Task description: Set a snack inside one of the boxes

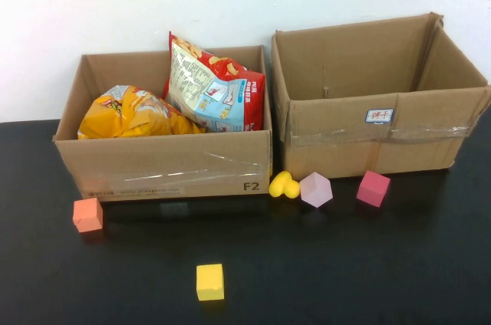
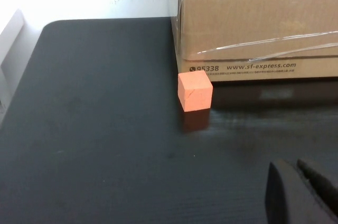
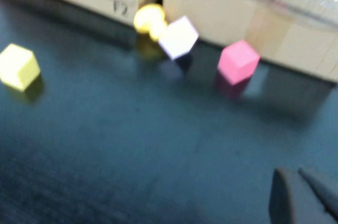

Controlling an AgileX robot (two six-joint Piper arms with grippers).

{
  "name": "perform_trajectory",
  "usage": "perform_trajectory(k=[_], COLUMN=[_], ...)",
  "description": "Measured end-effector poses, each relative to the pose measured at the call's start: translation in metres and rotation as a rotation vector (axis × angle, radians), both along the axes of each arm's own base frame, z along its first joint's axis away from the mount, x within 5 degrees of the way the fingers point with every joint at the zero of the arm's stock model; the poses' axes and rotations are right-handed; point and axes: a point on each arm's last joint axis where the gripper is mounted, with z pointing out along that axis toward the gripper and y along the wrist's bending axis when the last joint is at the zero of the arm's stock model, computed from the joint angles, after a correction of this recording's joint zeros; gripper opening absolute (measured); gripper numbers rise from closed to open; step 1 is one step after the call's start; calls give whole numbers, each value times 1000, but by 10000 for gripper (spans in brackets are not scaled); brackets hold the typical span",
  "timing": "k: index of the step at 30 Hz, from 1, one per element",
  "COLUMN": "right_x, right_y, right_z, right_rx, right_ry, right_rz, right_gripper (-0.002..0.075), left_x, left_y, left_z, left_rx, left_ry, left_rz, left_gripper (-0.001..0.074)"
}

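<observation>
Snack bags, two of them, already sit in the left box [image 1: 165, 164]: a yellow bag [image 1: 134, 114] lies low at its left side, and a red bag [image 1: 215, 87] leans upright against the back right corner, poking above the rim. The right box [image 1: 376, 122] looks empty from my raised camera.

Neither arm shows in the high view. On the left wrist camera I see the left hand [image 2: 301, 192] as two dark fingers fully closed together, holding nothing, low over the worktop [image 1: 307, 264] near the orange cube [image 2: 195, 91] that stands just in front of the left box. The right hand [image 3: 303, 195] reads the same, fingers closed together and empty, hovering off from the pink cube [image 3: 238, 60], the pale lilac block [image 3: 178, 37] and the yellow lump [image 3: 148, 19].

My worry is picking the wrong thing: foam blocks are nearest both hands, and they are not snacks. Reaching into the left box, I could catch the cardboard wall or crush a bag. The yellow cube [image 1: 209, 281] sits alone in my approach path.
</observation>
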Motion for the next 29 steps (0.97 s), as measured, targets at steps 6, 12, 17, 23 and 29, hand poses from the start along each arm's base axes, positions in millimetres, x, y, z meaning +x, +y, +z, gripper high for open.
perform_trajectory(k=[6, 12, 17, 23, 29], right_x=[-23, -34, -38, -39, -39], right_y=[-22, -36, -42, -43, -42], right_z=[-12, -43, -70, -80, -80], right_rx=[46, 26, 29, 43, 91], right_ry=[-198, -240, -230, -166, -160], right_rz=[-100, -300, -417, -449, -470], right_gripper=[-1, -1, -1, -1, -1], left_x=[0, 0, 0, 0, 0], left_y=[0, 0, 0, 0, 0], left_z=[0, 0, 0, 0, 0], left_rx=[0, 0, 0, 0, 0], left_ry=[0, 0, 0, 0, 0], left_rz=[0, 0, 0, 0, 0], left_gripper=[-1, -1, -1, -1, -1])
